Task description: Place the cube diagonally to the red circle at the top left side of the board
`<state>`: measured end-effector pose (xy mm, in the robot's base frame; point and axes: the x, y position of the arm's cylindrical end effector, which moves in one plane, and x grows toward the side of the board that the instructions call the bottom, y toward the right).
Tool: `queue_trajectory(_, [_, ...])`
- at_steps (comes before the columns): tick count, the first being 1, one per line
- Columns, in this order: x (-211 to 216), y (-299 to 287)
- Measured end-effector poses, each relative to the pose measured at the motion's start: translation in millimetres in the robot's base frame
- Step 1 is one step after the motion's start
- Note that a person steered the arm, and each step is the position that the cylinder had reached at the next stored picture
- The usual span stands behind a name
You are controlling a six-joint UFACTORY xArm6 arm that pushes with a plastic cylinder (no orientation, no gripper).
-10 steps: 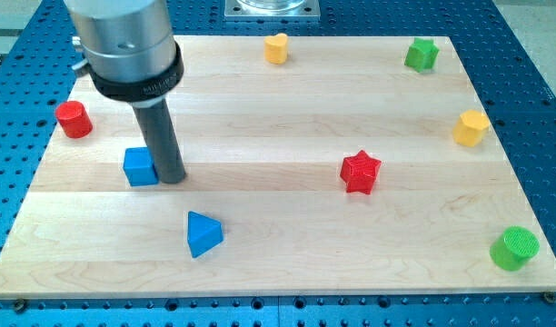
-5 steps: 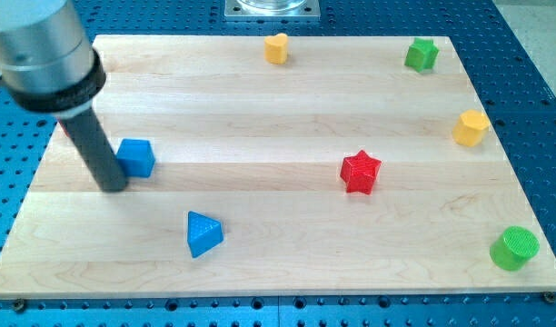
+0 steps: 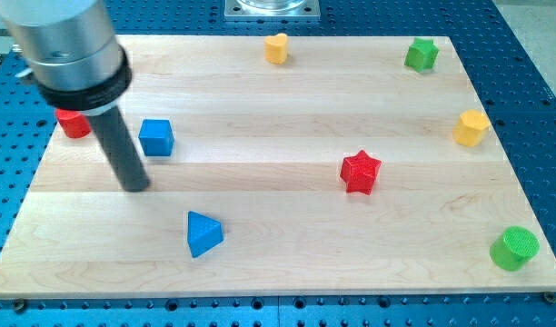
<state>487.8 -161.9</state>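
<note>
My tip (image 3: 137, 186) planted on the board (image 3: 278, 263) just below-left of the blue cube (image 3: 156, 137), not touching. Red cylinder (image 3: 74, 123) partly hidden behind the rod; no claw fitted, no readable writing.

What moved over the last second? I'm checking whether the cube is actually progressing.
The blue cube shifted up and slightly right. My tip swung from its right side to its lower left, now apart. The red cylinder, half hidden by the arm, and the other blocks stayed put.

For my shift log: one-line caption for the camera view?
My tip sits below-left of the blue cube, apart from it; red cylinder partly hidden at left.
</note>
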Motion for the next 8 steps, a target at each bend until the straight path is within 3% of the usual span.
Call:
queue_trajectory(3, [-87.6, 24.2])
queue_trajectory(4, [-93.4, 12.6])
queue_trajectory(6, [-39.5, -28.7])
queue_trajectory(7, [-39.4, -53.9])
queue_trajectory(8, [-86.2, -47.7])
